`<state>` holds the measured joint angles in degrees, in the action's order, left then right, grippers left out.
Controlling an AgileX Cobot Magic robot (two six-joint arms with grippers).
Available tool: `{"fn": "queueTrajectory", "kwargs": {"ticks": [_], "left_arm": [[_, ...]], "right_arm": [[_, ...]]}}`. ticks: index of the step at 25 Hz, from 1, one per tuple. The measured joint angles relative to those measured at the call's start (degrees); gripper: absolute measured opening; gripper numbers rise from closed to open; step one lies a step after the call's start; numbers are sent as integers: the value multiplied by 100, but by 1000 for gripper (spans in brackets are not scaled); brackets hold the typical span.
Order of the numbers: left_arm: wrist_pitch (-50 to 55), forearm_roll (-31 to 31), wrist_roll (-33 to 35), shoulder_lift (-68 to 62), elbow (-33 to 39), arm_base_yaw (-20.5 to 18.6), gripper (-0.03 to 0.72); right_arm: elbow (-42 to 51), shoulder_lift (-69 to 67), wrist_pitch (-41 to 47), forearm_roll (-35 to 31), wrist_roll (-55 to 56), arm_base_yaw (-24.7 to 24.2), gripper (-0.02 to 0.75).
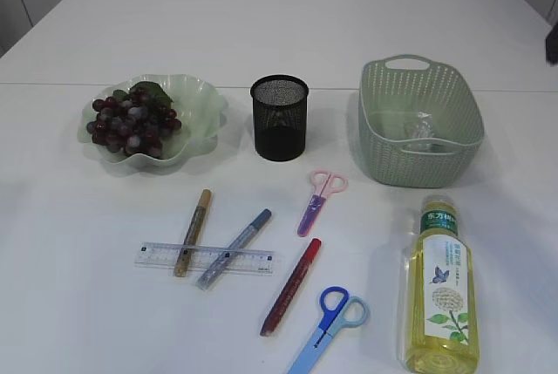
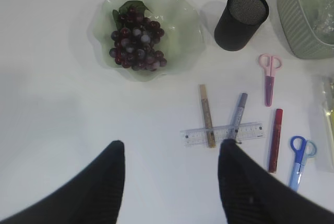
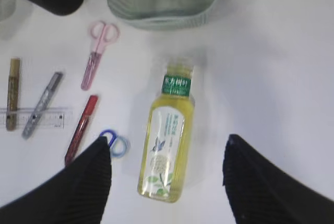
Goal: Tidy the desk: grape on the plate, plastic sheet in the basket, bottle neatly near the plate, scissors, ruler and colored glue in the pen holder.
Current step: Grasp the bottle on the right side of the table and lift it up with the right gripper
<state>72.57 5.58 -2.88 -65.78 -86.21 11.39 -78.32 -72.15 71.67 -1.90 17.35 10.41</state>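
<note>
The grapes (image 1: 131, 123) already lie on the plate (image 1: 202, 104), left of the pen holder (image 1: 280, 118), and something clear and crinkled, probably the plastic sheet (image 1: 421, 130), sits in the basket (image 1: 384, 143) right of the holder, though the glare makes it hard to be sure. So I judge the sorting of the loose items to be the step in hand, with none of them picked up yet.

In front of the holder lies the ruler (image 1: 248, 261), resting across the gold glue (image 1: 193, 231) and the silver glue (image 1: 234, 248). The red glue (image 1: 291, 286) is just right of those, the pink scissors (image 1: 319, 200) lie nearest the holder's right front, and the blue scissors (image 1: 329, 323) are farthest forward. The bottle (image 1: 440, 287) lies on its side in front of the basket, well apart from the plate.

My left gripper (image 2: 172, 153) hangs above the table with its jaws fairly wide, holding nothing, its right finger by the ruler's middle. My right gripper (image 3: 167, 153) hangs wide and empty over the bottle.

Next I would drop onto one glue stick first, though the ruler lies on top of two of them.
</note>
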Motion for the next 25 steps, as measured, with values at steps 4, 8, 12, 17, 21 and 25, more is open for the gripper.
{"fn": "queueTrajectory", "kwargs": {"ticks": [4, 8, 12, 17, 21, 25], "left_arm": [[0, 0, 0, 0, 0, 0, 415], [0, 11, 0, 0, 0, 0, 415], [0, 34, 0, 0, 0, 0, 415], [0, 34, 0, 0, 0, 0, 415], [0, 45, 0, 0, 0, 0, 415], [0, 54, 0, 0, 0, 0, 415]], "right_arm": [[736, 119, 0, -211, 351, 0, 524], [1344, 196, 0, -197, 767, 0, 524], [1768, 196, -20, -354, 1065, 0, 524], [2032, 206, -40, -614, 1093, 0, 524], [2065, 205, -40, -948, 1062, 0, 524], [2065, 205, -45, -1049, 1084, 64, 526]]}}
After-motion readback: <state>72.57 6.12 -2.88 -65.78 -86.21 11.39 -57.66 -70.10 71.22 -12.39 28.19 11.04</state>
